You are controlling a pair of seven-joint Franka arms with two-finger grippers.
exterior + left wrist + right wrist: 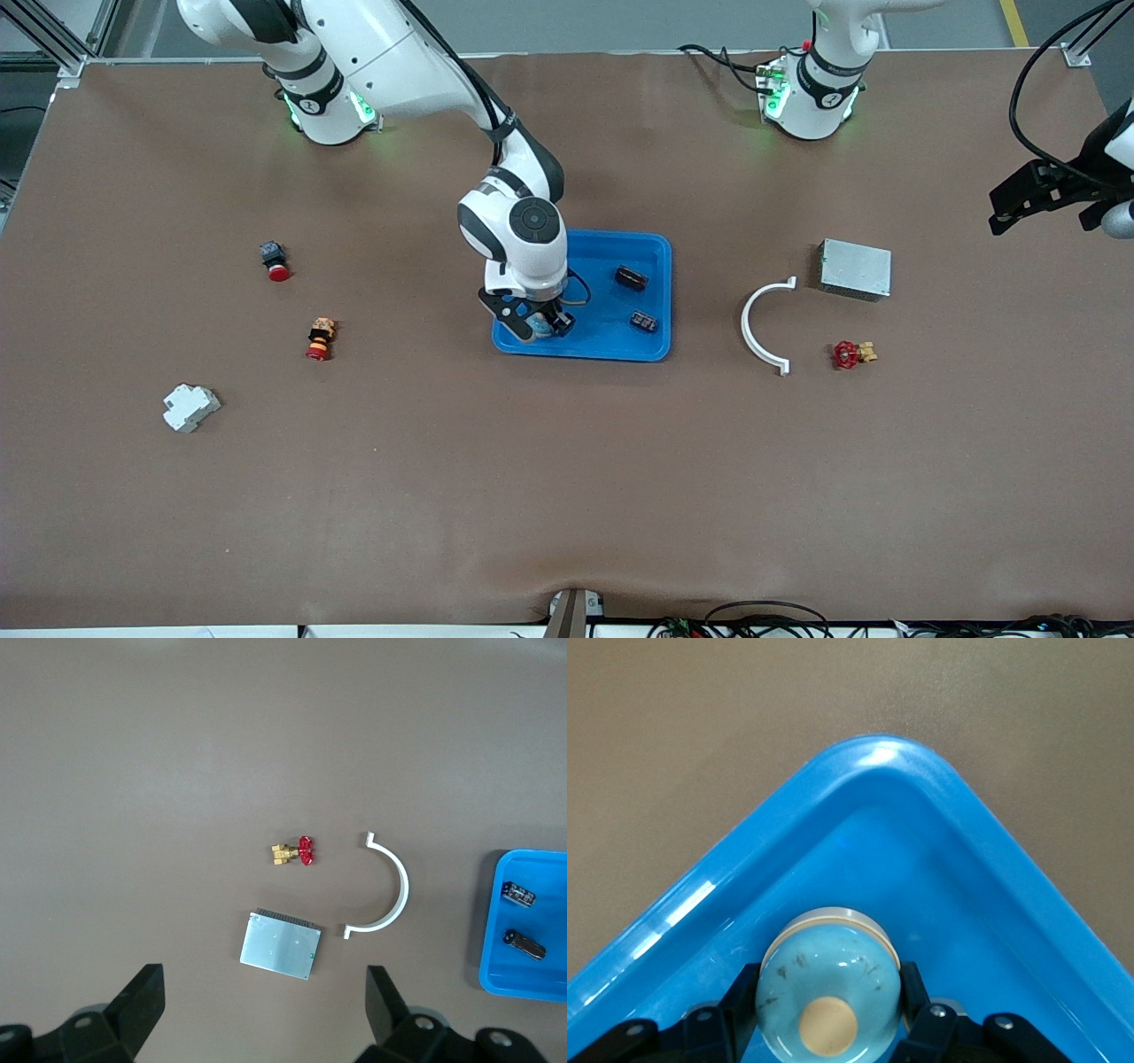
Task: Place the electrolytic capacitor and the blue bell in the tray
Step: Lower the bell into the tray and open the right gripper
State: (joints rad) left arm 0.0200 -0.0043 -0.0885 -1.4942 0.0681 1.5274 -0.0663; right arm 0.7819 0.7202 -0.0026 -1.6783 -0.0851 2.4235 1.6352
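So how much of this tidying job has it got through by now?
Nearly finished, it seems. Two dark capacitors already lie in the tray. In hand: the right pincer grips the blue bell low inside the tray's corner nearest the camera, at the right arm's end. Left to do: let go and pull away. The left pincer waits, open, above the metal box.

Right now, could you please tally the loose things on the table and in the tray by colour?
Blue: 2, the tray and blue bell held in the right gripper.
Black: 2 capacitors.
Red: 3, two push buttons, one valve.
White: 2, clamp, breaker.
Grey: 1 metal box.
Total: 10.
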